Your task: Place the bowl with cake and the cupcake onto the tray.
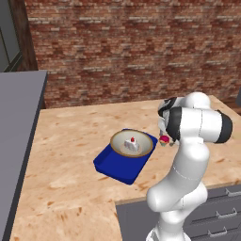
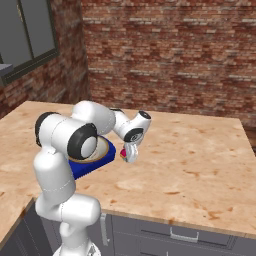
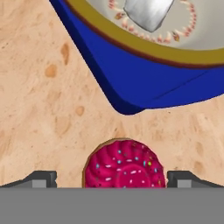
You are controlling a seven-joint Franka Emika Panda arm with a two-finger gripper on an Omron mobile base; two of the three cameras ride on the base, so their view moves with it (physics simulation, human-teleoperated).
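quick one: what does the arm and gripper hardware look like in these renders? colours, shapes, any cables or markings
Glossy white rounded arm built of tubular links, with black bands at the joints and a dark circular end cap on the elbow in the right base view. No cables visible. The gripper has two small dark grey finger tips with lighter grey pads.

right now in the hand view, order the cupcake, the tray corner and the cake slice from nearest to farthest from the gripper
1. The cupcake, sitting on the counter between the open gripper fingertips.
2. The tray, its blue corner just beyond the cupcake.
3. The cake slice, farther back, inside the bowl on the tray.
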